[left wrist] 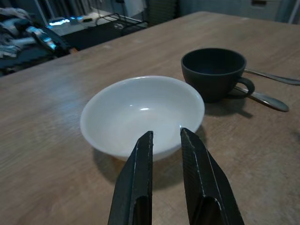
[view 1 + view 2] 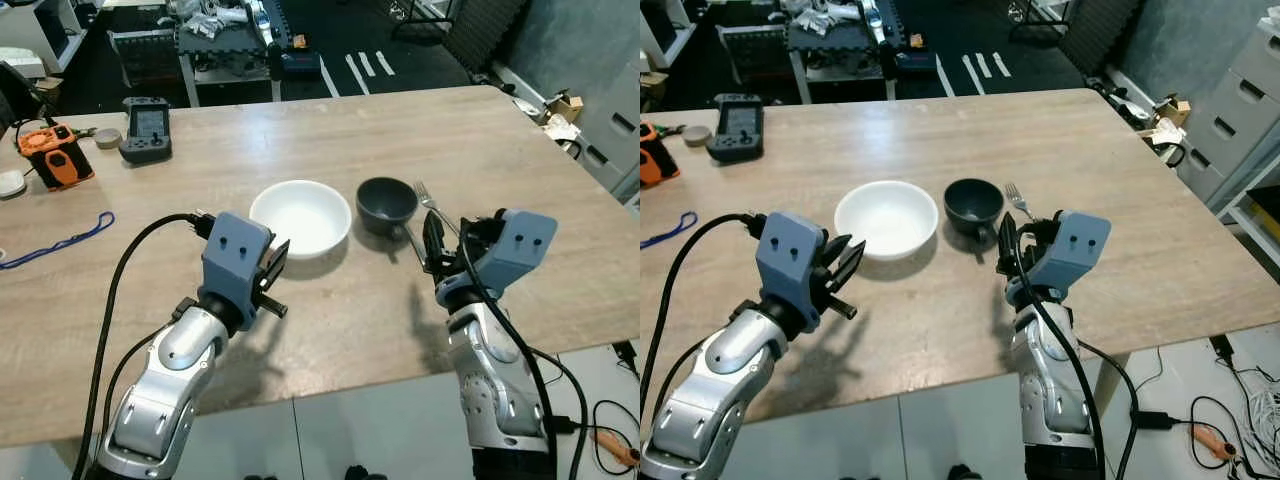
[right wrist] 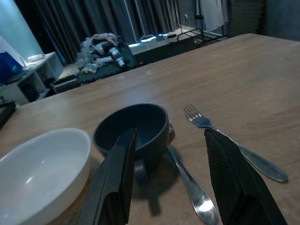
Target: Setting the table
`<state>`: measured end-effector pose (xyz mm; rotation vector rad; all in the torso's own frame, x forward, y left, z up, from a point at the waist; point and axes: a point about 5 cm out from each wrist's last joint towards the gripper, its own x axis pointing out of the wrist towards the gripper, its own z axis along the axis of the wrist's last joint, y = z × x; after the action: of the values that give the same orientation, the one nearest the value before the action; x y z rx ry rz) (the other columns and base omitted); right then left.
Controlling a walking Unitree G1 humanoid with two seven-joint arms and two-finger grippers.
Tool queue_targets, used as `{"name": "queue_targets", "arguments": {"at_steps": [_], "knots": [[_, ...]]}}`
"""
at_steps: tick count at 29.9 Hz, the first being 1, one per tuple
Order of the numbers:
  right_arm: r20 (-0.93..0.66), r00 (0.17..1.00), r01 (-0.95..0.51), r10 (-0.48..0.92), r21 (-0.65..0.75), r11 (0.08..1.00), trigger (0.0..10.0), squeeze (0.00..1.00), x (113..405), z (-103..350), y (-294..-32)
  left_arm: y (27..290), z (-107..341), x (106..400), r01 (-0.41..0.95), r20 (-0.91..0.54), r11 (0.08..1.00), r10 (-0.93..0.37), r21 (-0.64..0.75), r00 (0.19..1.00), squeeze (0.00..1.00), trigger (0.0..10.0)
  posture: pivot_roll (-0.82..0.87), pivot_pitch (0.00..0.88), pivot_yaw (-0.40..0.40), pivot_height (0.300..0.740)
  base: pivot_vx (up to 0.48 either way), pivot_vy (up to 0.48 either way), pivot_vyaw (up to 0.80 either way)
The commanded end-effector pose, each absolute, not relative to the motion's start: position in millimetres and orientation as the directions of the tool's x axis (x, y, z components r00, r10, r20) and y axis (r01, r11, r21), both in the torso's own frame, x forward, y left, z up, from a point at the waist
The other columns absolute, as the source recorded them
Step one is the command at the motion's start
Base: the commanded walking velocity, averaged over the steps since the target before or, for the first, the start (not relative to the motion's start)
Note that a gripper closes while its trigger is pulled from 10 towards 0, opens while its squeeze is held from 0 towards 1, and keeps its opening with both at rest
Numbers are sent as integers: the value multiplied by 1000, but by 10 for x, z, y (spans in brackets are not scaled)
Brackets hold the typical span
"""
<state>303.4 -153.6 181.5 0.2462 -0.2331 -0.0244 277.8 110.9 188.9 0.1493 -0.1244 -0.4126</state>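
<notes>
While both arms hover over the near edge of the table (image 2: pixel 480 140), nothing is held.

Head views: white bowl (image 2: pixel 300 217) at table centre; dark cup (image 2: pixel 386 203) just beside it at 3 o'clock; fork (image 2: pixel 428 200) further out at 3 o'clock of the cup. Left gripper (image 2: pixel 277 262) at 7 o'clock of the bowl, empty. Right gripper (image 2: pixel 436 243) at 5 o'clock of the cup, empty.

Left wrist view: fingers (image 1: pixel 140 178) nearly closed, gripping nothing, aimed at the bowl's near rim. Risk: a push forward would shove the bowl into the cup.

Right wrist view: fingers (image 3: pixel 117 183) spread wide, framing the cup handle and a spoon (image 3: pixel 190 185) lying beside it. Risk: closing here may catch the handle together with the spoon, tipping the cup or scattering the cutlery.
</notes>
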Motion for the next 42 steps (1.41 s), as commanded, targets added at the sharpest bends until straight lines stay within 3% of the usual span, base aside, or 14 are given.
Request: {"name": "queue_targets", "arguments": {"at_steps": [1,31,37,42], "knots": [[218,974,7,-60,239,971,10000,0,3038,1780,-1563,1118,1866,2778,384,87,908,-402,170,912,0,10000,17,46,50,740,-322,0,0],[218,974,10,-62,232,973,10000,0,3030,1766,-1576,1090,1849,2790,395,91,903,-413,172,906,0,10000,4,38,50,740,-313,0,0],[213,975,9,-61,237,972,10000,0,3030,1758,-1575,1091,1838,2795,391,84,904,-409,173,909,0,10000,3,41,50,740,0,0,0],[203,977,13,-64,243,970,10000,0,3028,1743,-1579,1089,1832,2795,394,80,904,-411,167,908,0,10000,3,43,51,740,0,0,-800]]}}
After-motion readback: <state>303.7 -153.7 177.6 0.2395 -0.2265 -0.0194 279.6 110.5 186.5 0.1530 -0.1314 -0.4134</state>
